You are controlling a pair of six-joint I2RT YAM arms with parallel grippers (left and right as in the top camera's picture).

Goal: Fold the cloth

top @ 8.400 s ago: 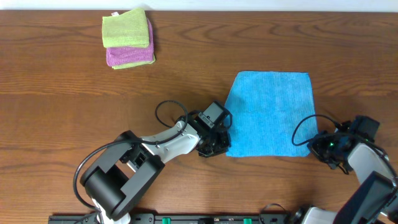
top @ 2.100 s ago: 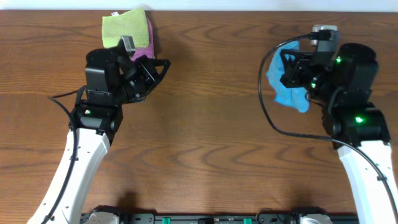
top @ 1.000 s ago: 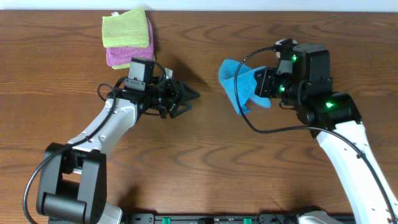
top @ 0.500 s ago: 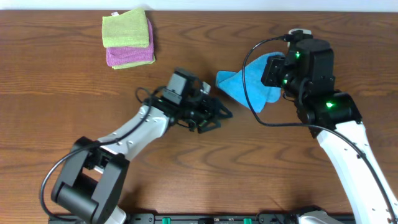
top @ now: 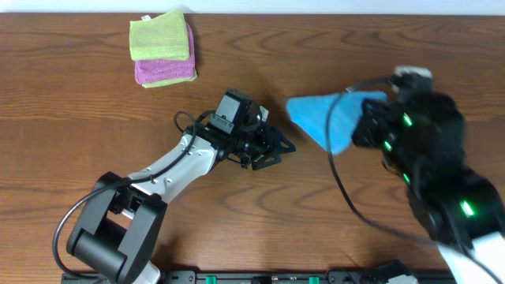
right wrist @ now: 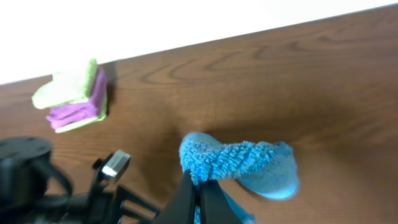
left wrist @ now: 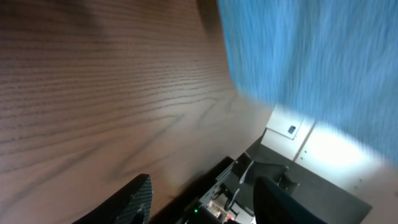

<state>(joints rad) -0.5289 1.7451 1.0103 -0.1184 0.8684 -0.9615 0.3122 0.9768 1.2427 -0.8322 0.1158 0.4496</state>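
Cloth: a soft, fuzzy sky-blue cloth (top: pixel 323 118), bunched up into a pointy lump and not lying flat.
Where the cloth is: right of the middle of the brown wooden table (top: pixel 79 158), towards the far side. It is held up, with its shadow on the wood below it.
Right gripper (right wrist: pixel 198 182): its two fingers are pressed tight together on a fold of the sky-blue cloth. The rest of the cloth curls over and hangs down from there.
Left gripper (top: pixel 278 151): it sits low over the table, just to the left of the cloth. Its fingers stand apart with nothing between them, and the tips point towards the cloth without touching it.
Left wrist view: the cloth fills the top right as a blurry blue patch, with bare wood beside it.
Other cloths: a folded lime-green cloth (top: pixel 161 38) lies on top of a folded purple cloth (top: pixel 164 71). This small pile is at the far left of the table, well apart from both arms.
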